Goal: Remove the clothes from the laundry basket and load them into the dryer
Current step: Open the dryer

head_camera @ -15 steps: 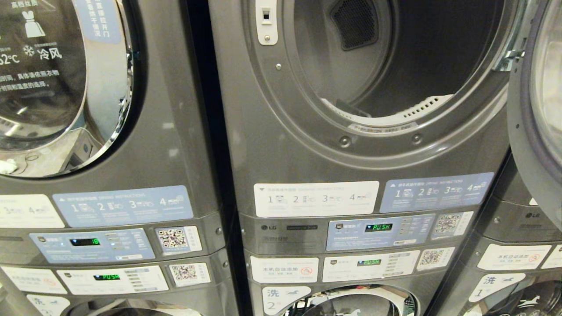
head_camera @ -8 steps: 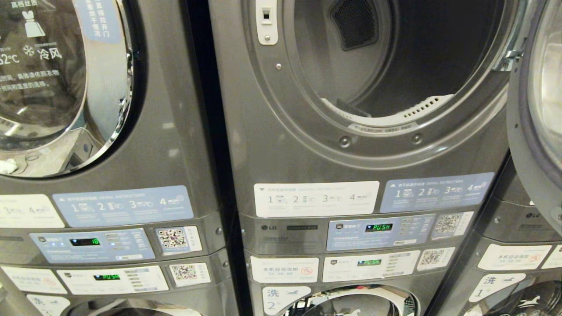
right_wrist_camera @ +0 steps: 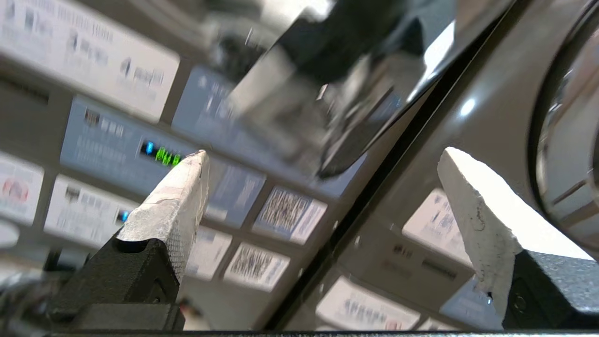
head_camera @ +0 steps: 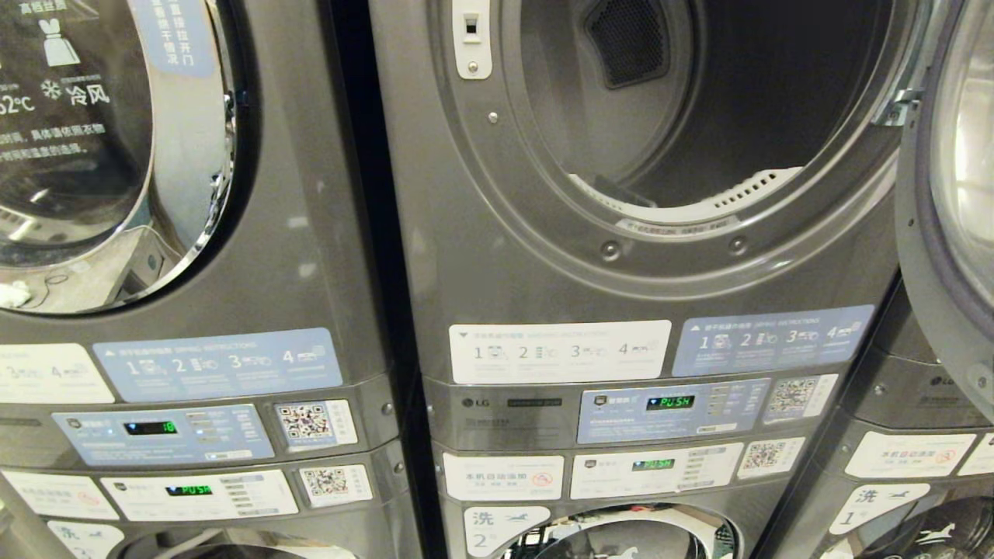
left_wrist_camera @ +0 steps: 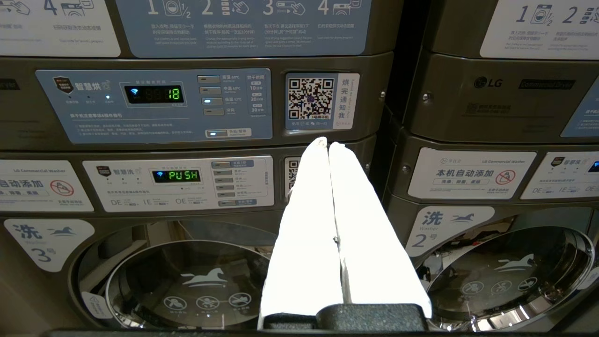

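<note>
Dark grey LG dryer point(head_camera: 621, 272), middle stack, upper unit: round door opening uncovered, drum dark inside, no fabric visible in the part of the drum that shows. Perforated black vent patch point(head_camera: 627, 46) on the drum's back wall; white slotted lint guard point(head_camera: 722, 198) along the lower lip of the opening. White latch plate point(head_camera: 471, 39) on the opening's left edge. Its chrome-rimmed glass door point(head_camera: 951, 210) hangs swung out at the right edge of the head view.

Below the opening: white instruction label point(head_camera: 559, 351), blue instruction label point(head_camera: 769, 340), control panel with green "PUSH" display point(head_camera: 669, 402). Under that, the washer marked 2 with a white horse emblem point(head_camera: 509, 524).

Left neighbour dryer with closed chrome-rimmed door point(head_camera: 116, 155); its display reads 18 point(left_wrist_camera: 164, 94).

Clothes and laundry basket: in none of the views.

Left pincer point(left_wrist_camera: 329, 146): white fingers pressed together, closed on nothing, pointing at the QR-code labels on the left stack, at control-panel level.

Right pincer point(right_wrist_camera: 323, 159): white fingers spread wide, empty, tilted, before the label panels; view blurred.
</note>
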`<state>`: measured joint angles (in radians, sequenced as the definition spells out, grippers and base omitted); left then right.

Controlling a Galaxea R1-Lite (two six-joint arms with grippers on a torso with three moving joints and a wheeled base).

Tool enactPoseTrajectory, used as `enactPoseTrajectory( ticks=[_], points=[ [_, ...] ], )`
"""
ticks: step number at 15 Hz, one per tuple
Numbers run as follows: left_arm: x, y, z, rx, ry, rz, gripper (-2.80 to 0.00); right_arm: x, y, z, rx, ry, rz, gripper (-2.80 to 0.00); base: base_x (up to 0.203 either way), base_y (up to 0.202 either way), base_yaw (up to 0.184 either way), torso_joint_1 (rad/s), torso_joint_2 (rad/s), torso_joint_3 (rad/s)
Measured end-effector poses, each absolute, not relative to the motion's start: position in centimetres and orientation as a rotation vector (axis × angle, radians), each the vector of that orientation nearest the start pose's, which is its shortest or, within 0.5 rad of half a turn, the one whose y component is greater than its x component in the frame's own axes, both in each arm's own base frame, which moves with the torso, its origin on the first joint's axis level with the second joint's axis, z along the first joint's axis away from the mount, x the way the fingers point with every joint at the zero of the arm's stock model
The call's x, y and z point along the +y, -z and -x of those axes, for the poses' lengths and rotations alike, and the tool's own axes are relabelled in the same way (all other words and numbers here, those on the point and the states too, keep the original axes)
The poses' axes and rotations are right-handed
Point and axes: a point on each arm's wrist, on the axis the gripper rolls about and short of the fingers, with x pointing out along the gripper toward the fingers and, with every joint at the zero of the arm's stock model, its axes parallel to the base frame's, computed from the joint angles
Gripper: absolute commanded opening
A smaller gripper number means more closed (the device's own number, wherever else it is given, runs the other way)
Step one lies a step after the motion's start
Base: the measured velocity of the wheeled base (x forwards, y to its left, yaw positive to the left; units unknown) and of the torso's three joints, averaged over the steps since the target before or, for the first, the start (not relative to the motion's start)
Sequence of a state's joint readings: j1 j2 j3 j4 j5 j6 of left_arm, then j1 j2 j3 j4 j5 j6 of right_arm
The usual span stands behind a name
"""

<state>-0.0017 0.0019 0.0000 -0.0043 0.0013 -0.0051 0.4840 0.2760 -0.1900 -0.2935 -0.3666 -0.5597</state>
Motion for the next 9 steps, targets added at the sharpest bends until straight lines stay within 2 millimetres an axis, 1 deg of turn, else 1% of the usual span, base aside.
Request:
enactPoseTrajectory(
  ticks=[6, 9],
  points=[
    [0.0, -7.6, 2.3, -0.002, 0.000, 0.005, -2.80, -1.0, -13.9, 0.1, -0.053, -0.104, 0.525, 0.00, 0.000, 0.000, 0.000, 0.000, 0.00, 0.000],
    [0.0, -7.6, 2.3, -0.002, 0.000, 0.005, -2.80, -0.9, -12.5, 0.1, 0.059, -0.132, 0.476, 0.00, 0.000, 0.000, 0.000, 0.000, 0.00, 0.000]
  ],
)
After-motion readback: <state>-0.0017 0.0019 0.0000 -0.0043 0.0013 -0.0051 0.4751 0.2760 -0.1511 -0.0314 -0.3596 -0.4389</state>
